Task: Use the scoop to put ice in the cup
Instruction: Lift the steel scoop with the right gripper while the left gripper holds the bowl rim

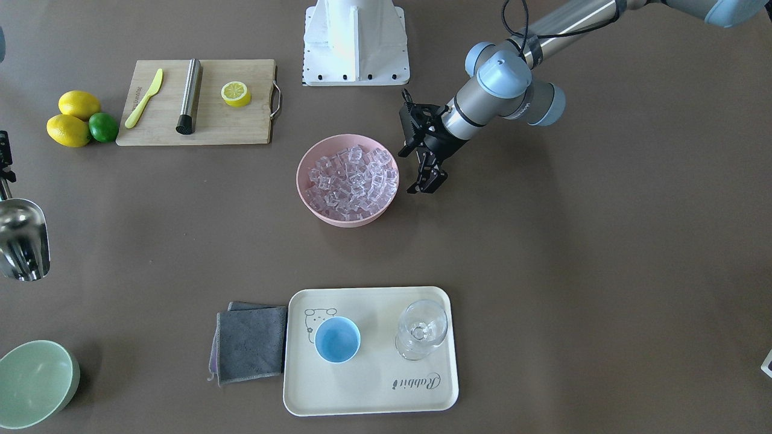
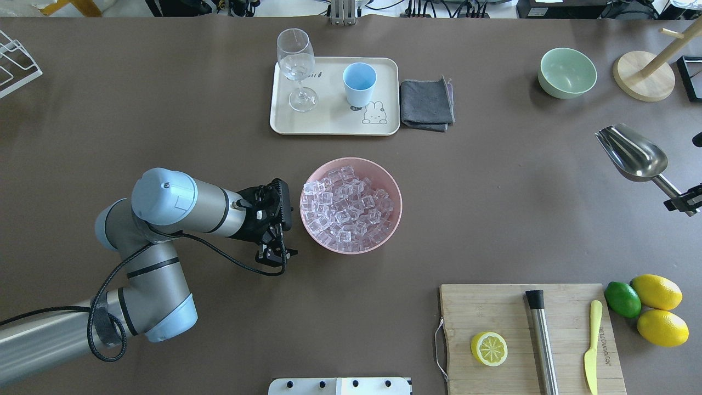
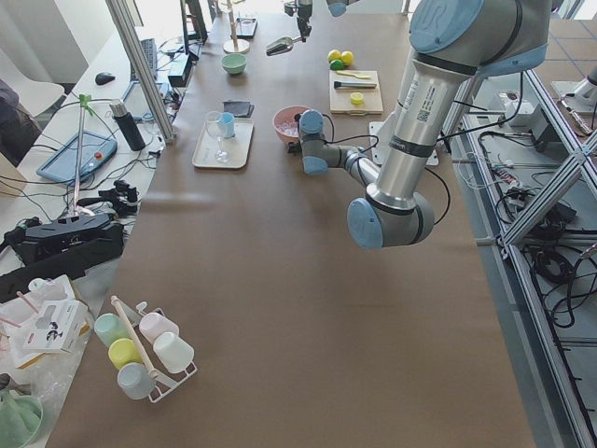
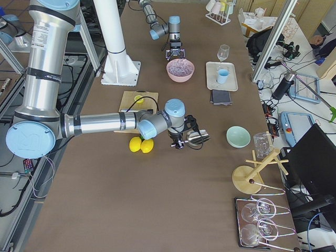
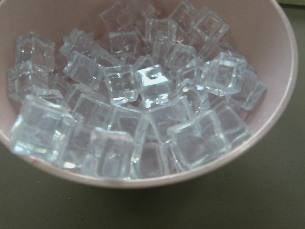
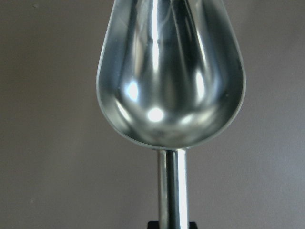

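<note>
The ice is a heap of clear cubes in a pink bowl at mid-table, filling the left wrist view. My left gripper hangs fingers-down just beside the bowl's left rim, open and empty; it also shows in the front view. My right gripper is shut on the handle of the steel scoop, held in the air at the table's far right. The scoop's trough is empty. The light-blue cup stands upright and empty on a cream tray.
A clear stemmed glass shares the tray, and a grey cloth lies beside it. A pale green bowl and a wooden stand are at the far right. A cutting board holds a half lemon, a steel cylinder and a yellow knife; lemons and a lime lie next to it.
</note>
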`<state>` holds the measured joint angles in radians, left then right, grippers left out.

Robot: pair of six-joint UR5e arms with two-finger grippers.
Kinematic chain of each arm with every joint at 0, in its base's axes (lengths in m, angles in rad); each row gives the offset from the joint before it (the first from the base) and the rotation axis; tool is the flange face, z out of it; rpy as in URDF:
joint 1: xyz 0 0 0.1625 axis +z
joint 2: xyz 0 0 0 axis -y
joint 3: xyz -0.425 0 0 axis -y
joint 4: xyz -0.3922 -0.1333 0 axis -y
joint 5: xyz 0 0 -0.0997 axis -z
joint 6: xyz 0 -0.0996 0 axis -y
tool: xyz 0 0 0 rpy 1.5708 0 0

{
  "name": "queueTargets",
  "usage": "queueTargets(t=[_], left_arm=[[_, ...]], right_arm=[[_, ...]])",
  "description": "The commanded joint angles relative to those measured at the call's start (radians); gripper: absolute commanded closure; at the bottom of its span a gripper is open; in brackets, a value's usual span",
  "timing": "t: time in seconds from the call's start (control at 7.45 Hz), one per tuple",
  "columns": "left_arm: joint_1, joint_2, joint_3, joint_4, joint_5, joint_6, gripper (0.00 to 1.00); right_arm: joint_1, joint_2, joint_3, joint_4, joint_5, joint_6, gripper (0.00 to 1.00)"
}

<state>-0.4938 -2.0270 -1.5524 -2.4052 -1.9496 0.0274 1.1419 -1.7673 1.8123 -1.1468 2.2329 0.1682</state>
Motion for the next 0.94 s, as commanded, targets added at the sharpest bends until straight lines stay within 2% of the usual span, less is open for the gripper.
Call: queueTargets(t=[0.0,0.13,0.27,0.54,0.67,0.81], left_arm=[[0.001,-0.001,0.000,0.000,0.001,-0.004,0.01],[0.001,0.001,0.000,0.000,0.001,-0.004,0.01],[0.004,0.001,0.000,0.000,0.001,-0.004,0.01],[0.006,-0.004,0.001,0.001,0.008,-0.001,0.01],[0.006,-0.015,0.014,0.006,0.009,-0.007,0.01],[0.001,-0.036,0.030,0.008,0.009,-0.006,0.01]], right_arm=[[0.022,0.014,0.070,-0.127,-0.007,-0.215,1.00],[0.024,-0.004,0.149,-0.177,-0.004,-0.234,1.00],[0.022,0.017,0.221,-0.277,-0.016,-0.275,1.00],[-0.008,0.147,0.251,-0.431,-0.058,-0.431,1.00],[-0.066,0.251,0.307,-0.614,-0.137,-0.537,1.00],[-0.109,0.358,0.390,-0.854,-0.203,-0.605,1.00]])
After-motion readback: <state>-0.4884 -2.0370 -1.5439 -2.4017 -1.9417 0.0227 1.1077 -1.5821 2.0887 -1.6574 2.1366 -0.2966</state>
